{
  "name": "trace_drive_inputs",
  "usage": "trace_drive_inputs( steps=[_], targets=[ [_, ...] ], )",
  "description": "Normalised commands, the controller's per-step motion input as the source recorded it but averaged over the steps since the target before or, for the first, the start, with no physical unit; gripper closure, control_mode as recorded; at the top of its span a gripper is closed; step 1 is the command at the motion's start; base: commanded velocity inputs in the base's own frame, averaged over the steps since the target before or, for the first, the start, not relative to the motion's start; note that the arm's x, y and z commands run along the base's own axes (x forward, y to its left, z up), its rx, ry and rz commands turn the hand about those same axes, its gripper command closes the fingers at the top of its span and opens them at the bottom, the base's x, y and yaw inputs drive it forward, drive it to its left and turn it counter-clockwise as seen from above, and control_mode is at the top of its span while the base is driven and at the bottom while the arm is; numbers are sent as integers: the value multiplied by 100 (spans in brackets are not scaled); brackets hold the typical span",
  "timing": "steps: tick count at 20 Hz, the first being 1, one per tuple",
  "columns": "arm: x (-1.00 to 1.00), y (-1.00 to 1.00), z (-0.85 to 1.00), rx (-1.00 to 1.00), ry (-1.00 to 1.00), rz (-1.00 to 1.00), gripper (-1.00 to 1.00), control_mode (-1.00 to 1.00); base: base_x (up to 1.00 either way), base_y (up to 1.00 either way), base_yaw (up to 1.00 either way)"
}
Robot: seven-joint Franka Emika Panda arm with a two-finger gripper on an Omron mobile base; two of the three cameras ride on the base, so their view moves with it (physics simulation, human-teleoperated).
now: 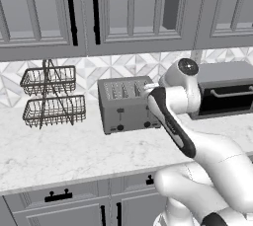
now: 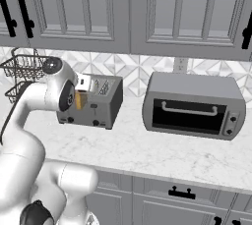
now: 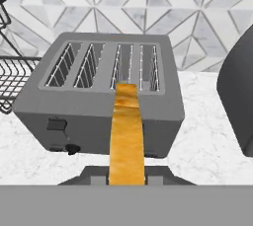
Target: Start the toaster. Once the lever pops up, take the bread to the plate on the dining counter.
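bread (image 3: pixel 126 131) is clamped edge-on in the nearly closed gripper (image 3: pixel 126 178), lifted out and hanging above the front of the toaster (image 3: pixel 106 96). the grip is only on the upper end, so i think a fast swing toward the dining counter can let the thin slice slip, or knock it against the toaster oven (image 2: pixel 193 106) beside.

Both base views face the worktop from the front, sharing the toaster (image 1: pixel 126 104); the hand view looks down close above it.
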Motion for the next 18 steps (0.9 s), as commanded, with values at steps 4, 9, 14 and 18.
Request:
trace_drive_inputs(
  steps=[4, 9, 14, 18],
  targets=[
    [-52, -39, -16, 0, 0, 0, 100, -100, 0, 0, 0],
    [-39, -44, 0, 1, -5, 0, 100, -100, 0, 0, 0],
    [-33, -14, 0, 0, 0, 0, 100, -100, 0, 0, 0],
    [-12, 0, 0, 0, 0, 0, 100, -100, 0, 0, 0]
  ],
)
